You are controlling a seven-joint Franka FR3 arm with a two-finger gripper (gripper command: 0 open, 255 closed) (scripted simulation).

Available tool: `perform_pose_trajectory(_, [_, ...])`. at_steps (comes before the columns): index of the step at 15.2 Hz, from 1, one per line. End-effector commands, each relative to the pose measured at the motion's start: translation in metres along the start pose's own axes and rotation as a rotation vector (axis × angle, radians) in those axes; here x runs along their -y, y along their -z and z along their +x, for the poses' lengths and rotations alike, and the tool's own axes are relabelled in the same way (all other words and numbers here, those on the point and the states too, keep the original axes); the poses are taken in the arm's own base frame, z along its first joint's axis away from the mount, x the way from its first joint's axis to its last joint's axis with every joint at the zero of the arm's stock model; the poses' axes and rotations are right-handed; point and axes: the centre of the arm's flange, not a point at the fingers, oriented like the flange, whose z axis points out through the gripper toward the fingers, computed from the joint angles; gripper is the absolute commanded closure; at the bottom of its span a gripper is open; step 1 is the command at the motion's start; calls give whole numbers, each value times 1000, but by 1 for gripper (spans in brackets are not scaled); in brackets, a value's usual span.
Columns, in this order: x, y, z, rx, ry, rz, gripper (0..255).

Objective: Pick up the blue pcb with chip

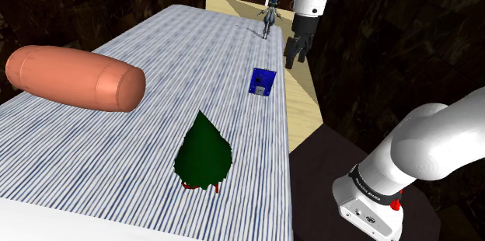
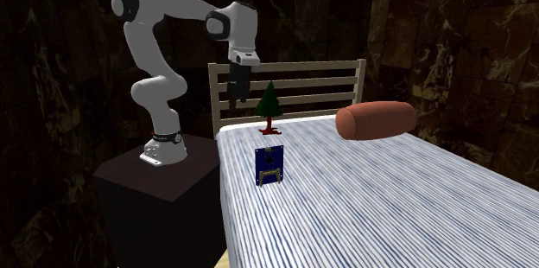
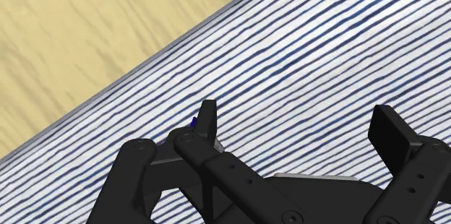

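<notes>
Nearest the shoulder camera stands a small green tree (image 1: 204, 154) on a red foot, on the striped bed (image 1: 155, 53), toward the end with the slatted headboard (image 2: 294, 85). Lying across the bed at that same end is a salmon-pink bolster (image 1: 78, 78), on the side away from the stand (image 2: 155, 180), a dark box set against the bed's long edge. The blue pcb (image 1: 263, 82) sits on the bed's blue-and-white cover, farther from the headboard than the tree and close to the edge beside the stand; from the second exterior view it looks propped up on one edge, its chip facing that camera. A small grey figurine (image 1: 270, 15) stands at the bed's far end from the headboard. The gripper (image 1: 294, 51) hangs pointing down above the bed's stand-side edge, clear of the cover and touching nothing. Its two black fingers (image 3: 208, 118) are spread apart with only striped cover between them, a sliver of blue peeping out beside one fingertip. Pale wooden floor (image 3: 72, 42) shows past the bed's edge
</notes>
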Motion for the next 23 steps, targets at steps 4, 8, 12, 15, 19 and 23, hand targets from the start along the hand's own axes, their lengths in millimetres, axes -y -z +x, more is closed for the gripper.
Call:
perform_pose_trajectory(4, [-26,-30,55,-1,16,-26,0])
perform_pose_trajectory(8, [-46,-52,97,0,29,-47,0])
perform_pose_trajectory(12, [-65,-73,139,0,42,-67,0])
perform_pose_trajectory(15, [-68,-86,145,0,43,-69,0])
perform_pose_trajectory(19, [-69,-106,148,0,43,-69,0])
perform_pose_trajectory(23, [-69,-115,149,0,43,-69,255])
